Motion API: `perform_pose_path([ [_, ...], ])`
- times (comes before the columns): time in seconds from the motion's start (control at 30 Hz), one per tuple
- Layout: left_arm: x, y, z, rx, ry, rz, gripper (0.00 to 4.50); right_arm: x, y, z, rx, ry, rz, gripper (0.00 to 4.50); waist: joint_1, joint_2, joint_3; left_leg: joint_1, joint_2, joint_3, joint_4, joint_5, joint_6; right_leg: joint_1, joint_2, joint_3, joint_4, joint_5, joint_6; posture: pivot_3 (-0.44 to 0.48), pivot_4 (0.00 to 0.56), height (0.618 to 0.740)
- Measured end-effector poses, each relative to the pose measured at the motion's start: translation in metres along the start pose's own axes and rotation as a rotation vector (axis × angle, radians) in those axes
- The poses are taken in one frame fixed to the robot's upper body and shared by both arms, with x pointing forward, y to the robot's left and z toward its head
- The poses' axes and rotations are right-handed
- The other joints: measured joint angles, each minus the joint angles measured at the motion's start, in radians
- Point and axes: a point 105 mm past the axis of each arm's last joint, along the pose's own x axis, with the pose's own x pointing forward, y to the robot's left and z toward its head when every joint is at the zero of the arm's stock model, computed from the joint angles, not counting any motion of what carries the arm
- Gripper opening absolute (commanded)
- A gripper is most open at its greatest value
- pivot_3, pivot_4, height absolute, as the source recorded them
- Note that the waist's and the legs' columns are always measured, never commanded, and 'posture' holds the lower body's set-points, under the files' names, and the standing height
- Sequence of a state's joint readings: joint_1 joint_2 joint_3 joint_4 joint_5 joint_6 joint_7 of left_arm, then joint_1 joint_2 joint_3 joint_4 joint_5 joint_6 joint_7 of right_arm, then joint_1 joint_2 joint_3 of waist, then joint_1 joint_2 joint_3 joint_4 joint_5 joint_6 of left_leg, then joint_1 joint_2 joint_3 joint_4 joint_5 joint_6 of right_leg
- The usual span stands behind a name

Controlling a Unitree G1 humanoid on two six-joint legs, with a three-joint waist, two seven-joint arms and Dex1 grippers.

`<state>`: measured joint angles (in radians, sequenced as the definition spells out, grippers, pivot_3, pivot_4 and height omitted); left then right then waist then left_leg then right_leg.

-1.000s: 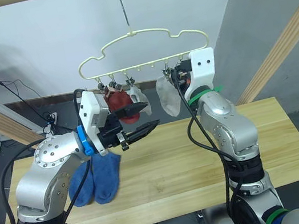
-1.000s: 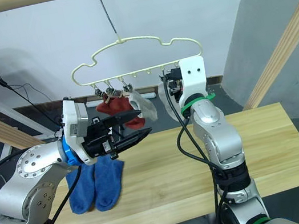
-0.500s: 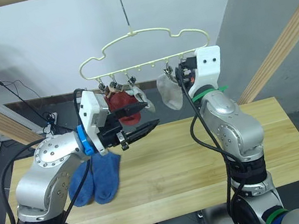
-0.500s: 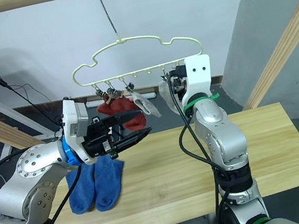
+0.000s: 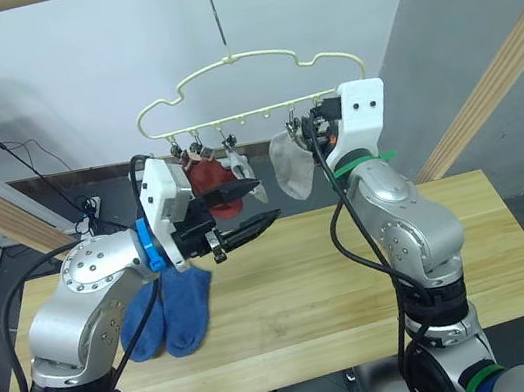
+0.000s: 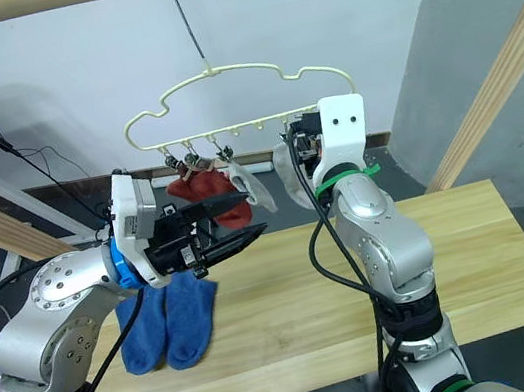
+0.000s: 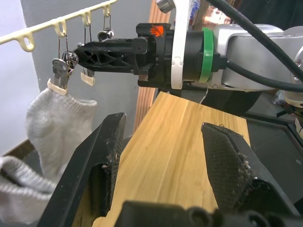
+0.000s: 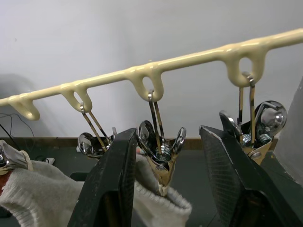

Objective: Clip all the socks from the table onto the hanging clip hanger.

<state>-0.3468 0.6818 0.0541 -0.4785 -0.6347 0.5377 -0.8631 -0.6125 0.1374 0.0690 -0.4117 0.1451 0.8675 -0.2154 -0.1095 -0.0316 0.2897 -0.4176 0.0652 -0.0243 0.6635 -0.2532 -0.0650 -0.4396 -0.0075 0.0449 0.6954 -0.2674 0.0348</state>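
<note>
on the long pale wooden table (image 5: 356,271) two soft blue knit socks (image 5: 166,314) lie limp, best pinched at the cuff, below the cream wire clip hanger (image 5: 248,87), while my left claw (image 5: 244,209) and right claw (image 8: 165,156) both gape empty.

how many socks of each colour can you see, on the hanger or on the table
Rust red socks: 2, clipped on the clip hanger
Light grey socks: 2, clipped on the hanger
Blue socks: 2, lying on the table
Total: 6 socks
</note>
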Motion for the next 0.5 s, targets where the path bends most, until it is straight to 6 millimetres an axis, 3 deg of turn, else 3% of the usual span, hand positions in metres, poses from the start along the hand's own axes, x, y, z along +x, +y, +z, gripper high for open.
perform_pose_path([
  [0.5,0.0007,0.0006,-0.0017,-0.006,0.003,-0.003,2.8,-0.0033,-0.0018,0.0027,0.029,0.001,-0.034,2.15,-0.002,0.0,0.0,0.0,0.0,0.0,0.0,0.0,0.0,0.0,0.0,0.0,0.0,0.0,0.0,-0.164,0.246,0.74],
])
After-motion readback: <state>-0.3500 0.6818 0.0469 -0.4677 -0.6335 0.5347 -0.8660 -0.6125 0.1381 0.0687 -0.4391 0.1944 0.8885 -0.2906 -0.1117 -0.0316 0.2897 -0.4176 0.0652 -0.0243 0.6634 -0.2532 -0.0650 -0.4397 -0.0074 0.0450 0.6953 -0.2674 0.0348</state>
